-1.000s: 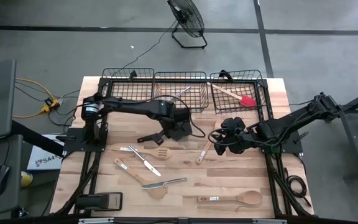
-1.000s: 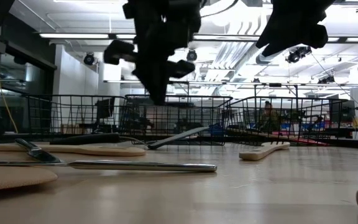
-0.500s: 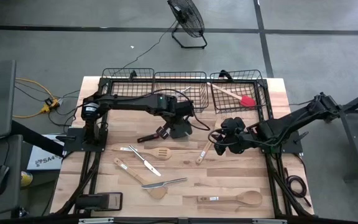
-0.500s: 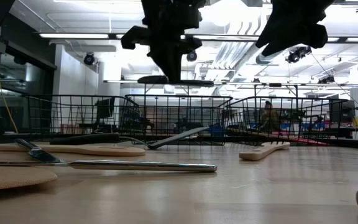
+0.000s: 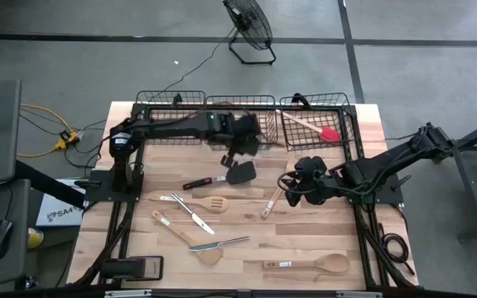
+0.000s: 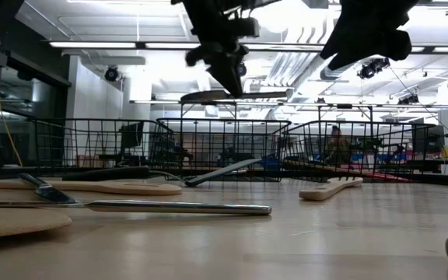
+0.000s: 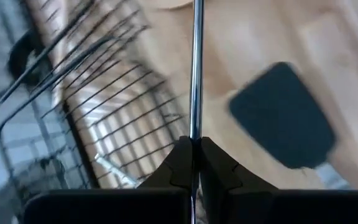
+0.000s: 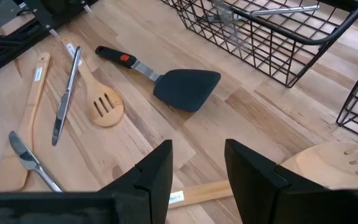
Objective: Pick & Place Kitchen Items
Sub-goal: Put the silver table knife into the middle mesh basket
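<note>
Black turner (image 5: pixel 232 175) beside wire baskets (image 5: pixel 240 121)

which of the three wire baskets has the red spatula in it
The right-hand basket, nearest the right arm's side. The red spatula lies inside it; neither of the other two baskets holds anything red.

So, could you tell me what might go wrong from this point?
1. The left tool pinches a thin silver utensil at one narrow spot, so it may swivel or slip out.
2. The utensil hangs roughly level above the middle basket; a long end could catch the wire rim on release.
3. The right tool waits open nearby, so the arms might crowd each other.
</note>
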